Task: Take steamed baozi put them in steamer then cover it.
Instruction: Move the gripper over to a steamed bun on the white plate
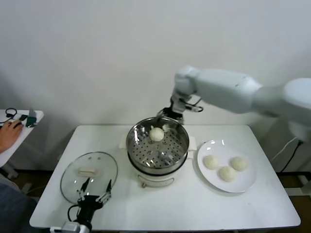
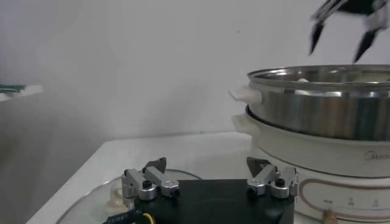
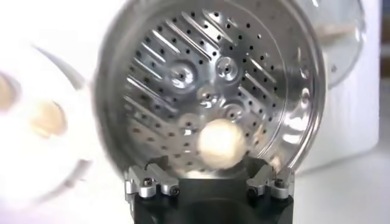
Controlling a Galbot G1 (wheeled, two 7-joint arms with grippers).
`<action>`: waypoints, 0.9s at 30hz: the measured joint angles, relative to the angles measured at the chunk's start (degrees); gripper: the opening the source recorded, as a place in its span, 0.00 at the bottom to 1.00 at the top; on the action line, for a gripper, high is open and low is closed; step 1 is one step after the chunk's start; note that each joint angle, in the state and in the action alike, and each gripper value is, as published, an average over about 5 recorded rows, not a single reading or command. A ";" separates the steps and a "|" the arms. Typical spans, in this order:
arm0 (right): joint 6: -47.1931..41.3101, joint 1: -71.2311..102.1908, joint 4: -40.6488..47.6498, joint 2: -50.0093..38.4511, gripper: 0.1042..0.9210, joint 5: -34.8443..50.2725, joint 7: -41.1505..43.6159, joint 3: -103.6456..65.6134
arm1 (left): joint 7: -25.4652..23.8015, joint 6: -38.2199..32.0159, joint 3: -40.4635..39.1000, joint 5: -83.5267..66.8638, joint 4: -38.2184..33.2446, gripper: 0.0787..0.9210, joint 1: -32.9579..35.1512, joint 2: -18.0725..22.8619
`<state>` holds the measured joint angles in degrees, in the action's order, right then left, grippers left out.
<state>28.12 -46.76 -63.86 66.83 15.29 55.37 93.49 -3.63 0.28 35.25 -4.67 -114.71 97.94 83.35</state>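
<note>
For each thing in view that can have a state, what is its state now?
steamer: uncovered, one baozi inside
baozi in steamer: released, lying free
three baozi on plate: waiting
cover: flat on table
right gripper: open, above steamer's far rim
left gripper: open, empty, by cover

Right hand [image 1: 166, 120] spread open, arm extended forward; left hand [image 1: 95, 190] open, low.

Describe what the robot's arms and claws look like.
The right arm has smooth, rounded white shells with a thin black cable looped at the wrist. Its claw has slim black, pointed fingers. The left claw has matching dark fingers on a black body, with silver metal knuckle blocks fixed by black screws and a small yellow wire visible in the left wrist view.
</note>
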 measured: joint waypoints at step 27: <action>-44.82 7.88 -18.44 -26.09 0.88 15.32 -11.99 6.86 | 0.04 -0.21 0.06 -0.07 0.36 0.88 -0.72 0.00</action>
<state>-16.70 -38.88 -82.30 40.73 30.61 43.38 100.35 -3.59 0.07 35.31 -4.74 -114.35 97.22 83.35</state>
